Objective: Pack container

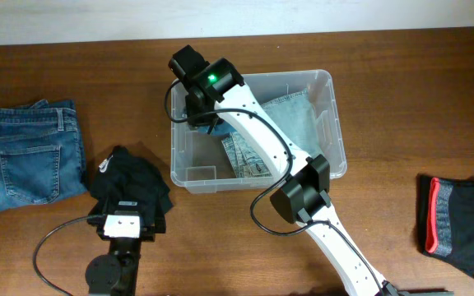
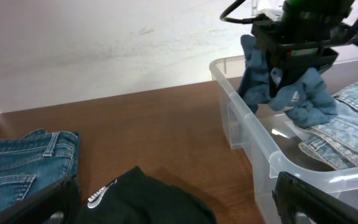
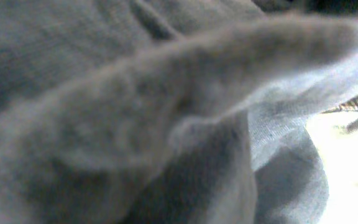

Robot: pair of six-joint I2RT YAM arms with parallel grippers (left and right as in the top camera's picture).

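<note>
- while the right gripper (image 2: 288, 68) clenches a blue cloth (image 2: 303, 102) over the container (image 2: 241, 124), loading is in hand.
- next it likely calls for lowering and letting go; the left gripper (image 1: 130, 205) gapes empty.

Your right arm (image 1: 257, 136) slanting over the container (image 1: 341, 123) from near right to far left corner, blue cloth (image 2: 306, 106) dangling there, denim (image 1: 299, 115) covering its right side, open table (image 1: 393, 90) between it and the dark shorts (image 1: 463, 226), black garment (image 1: 134, 177) and folded jeans (image 1: 27, 156) crowding the left.
</note>
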